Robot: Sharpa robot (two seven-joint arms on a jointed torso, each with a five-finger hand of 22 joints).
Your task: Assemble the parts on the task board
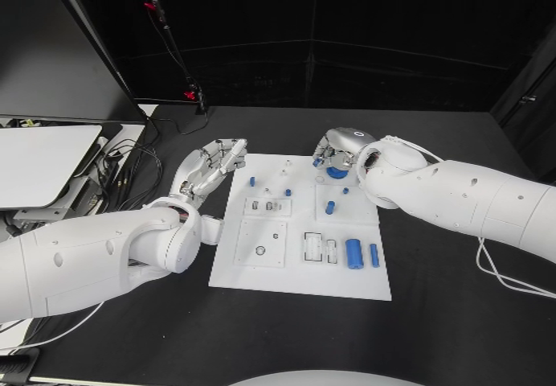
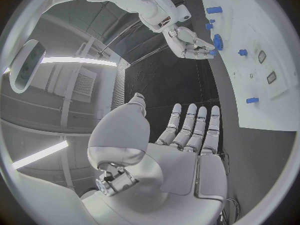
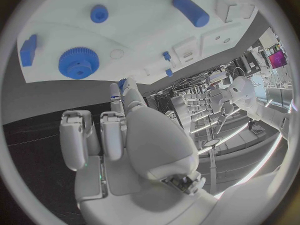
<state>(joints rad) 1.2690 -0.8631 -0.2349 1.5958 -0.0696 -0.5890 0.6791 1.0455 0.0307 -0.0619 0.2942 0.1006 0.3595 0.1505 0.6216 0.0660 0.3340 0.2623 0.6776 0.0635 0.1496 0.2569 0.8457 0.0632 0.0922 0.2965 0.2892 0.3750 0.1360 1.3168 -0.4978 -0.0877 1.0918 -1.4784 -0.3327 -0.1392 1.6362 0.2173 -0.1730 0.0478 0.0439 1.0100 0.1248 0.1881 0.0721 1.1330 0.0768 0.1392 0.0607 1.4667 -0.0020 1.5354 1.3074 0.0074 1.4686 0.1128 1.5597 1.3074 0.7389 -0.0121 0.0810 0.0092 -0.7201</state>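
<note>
Upper middle of the head view, the right hand [image 1: 340,150] hangs over the far right corner of the white board [image 1: 304,273], fingers curled above a blue gear [image 1: 337,171]; I cannot tell whether they pinch anything. The gear lies flat just below those fingertips. The left hand [image 1: 212,165], fingers straight and apart, holding nothing, waits beside the board's left edge, clearly farther off.

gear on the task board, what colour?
Blue; the gear shows best in the right wrist view.
</note>
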